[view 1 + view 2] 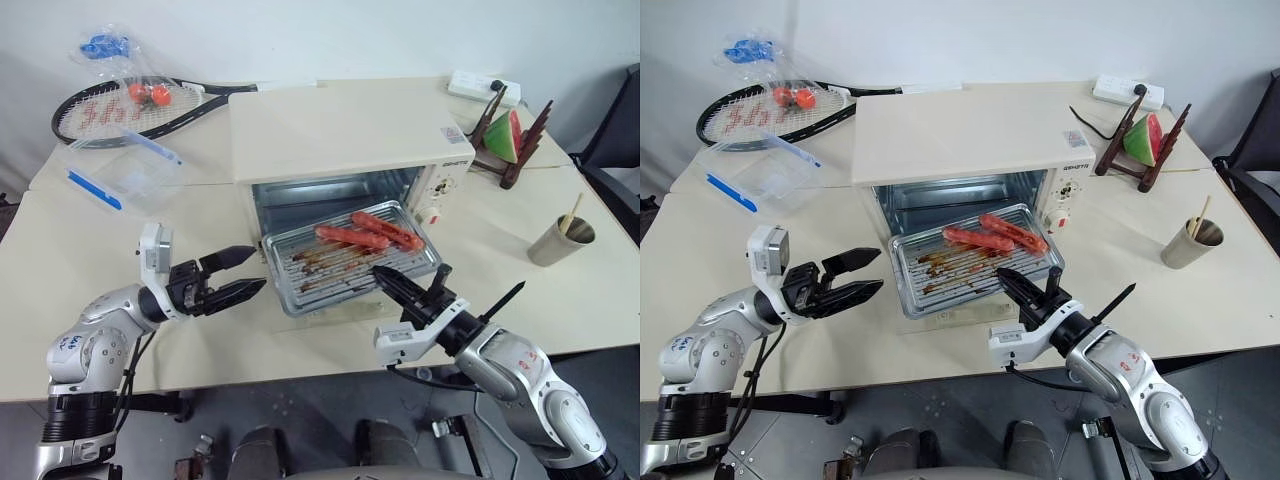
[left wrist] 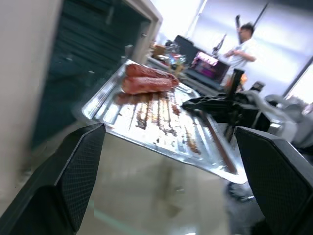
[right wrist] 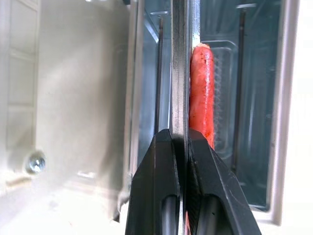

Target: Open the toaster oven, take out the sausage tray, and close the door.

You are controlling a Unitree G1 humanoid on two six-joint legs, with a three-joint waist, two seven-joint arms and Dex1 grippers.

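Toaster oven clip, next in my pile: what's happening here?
The cream-white boxy toaster oven stands open. The right end effector is shut on the near rim of the ribbed silver sausage tray, which sticks partway out of the oven mouth with two red sausages at its back. The left end effector hangs open beside the tray's left edge, holding nothing. The tray is not yet fully out.

Probably lab: prop-strewn tables (image 1: 60, 240), background workstation (image 2: 205, 66)

Sausage tray (image 1: 345, 262) blocks the toaster oven (image 1: 345, 140) mouth; cluttered table (image 1: 100, 250) left
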